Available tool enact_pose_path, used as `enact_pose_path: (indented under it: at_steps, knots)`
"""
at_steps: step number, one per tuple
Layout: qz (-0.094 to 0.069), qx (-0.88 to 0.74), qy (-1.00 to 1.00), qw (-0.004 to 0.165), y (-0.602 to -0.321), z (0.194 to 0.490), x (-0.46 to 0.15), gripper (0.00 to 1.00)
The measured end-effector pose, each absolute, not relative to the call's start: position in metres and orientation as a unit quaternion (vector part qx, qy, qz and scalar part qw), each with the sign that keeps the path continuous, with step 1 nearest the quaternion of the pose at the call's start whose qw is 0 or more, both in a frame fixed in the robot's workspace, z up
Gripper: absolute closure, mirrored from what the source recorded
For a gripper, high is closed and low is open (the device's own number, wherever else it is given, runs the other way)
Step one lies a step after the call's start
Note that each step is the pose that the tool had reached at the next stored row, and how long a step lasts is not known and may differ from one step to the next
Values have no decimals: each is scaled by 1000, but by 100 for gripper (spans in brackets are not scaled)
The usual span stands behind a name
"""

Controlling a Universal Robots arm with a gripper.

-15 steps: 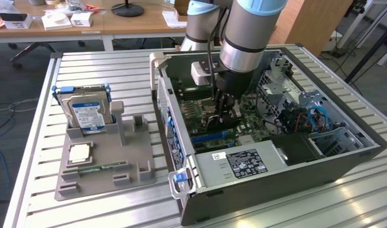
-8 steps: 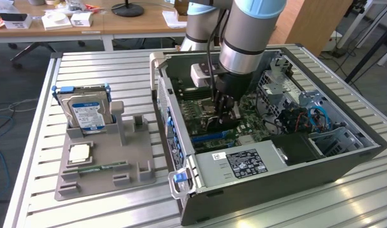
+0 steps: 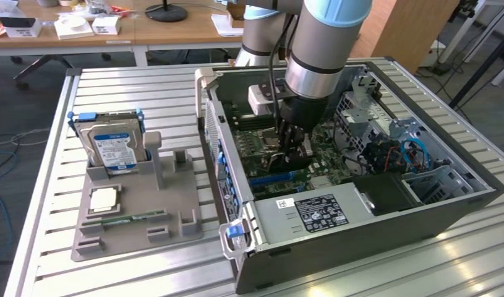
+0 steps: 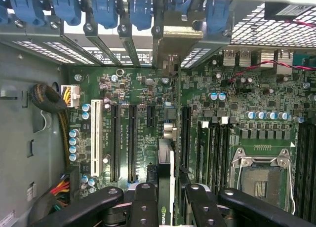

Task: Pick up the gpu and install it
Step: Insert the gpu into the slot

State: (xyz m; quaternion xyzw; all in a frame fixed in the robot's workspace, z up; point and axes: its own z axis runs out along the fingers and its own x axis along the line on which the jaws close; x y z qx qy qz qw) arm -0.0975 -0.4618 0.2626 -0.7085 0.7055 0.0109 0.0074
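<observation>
Black fingers [image 4: 144, 207] of the gripper [image 4: 169, 200] sit closest to the wrist camera. They are drawn about halfway in and clamped on the two flat faces of the gpu [image 4: 166, 155], which shows edge-on between them. Gripping the card by its faces, on edge, leaves its connector edge free and facing the motherboard [image 4: 138, 89], parallel to the long black expansion slots [image 4: 132, 138] beside it. Its far end lines up with the row of blue latches [image 4: 106, 10] at the case wall. Whether the card already touches a slot I cannot tell.

In the exterior view the gripper [image 3: 289, 148] stands upright inside the open computer case [image 3: 359, 247], with the gpu [image 3: 278, 166] low over the board near the case's middle. At about nine o'clock from the case, on the slatted desk [image 3: 136, 272], a grey holder [image 3: 145, 229] props the hard drive [image 3: 111, 145] upright at its twelve o'clock end. A RAM stick [image 3: 128, 218] lies toward six o'clock, probably kept there so fingers can reach each part.
</observation>
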Motion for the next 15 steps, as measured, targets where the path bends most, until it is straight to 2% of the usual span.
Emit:
enact_pose_path:
  at_steps: [15]
  knots:
    - [11, -709, 706, 7, -462, 260, -100, 74]
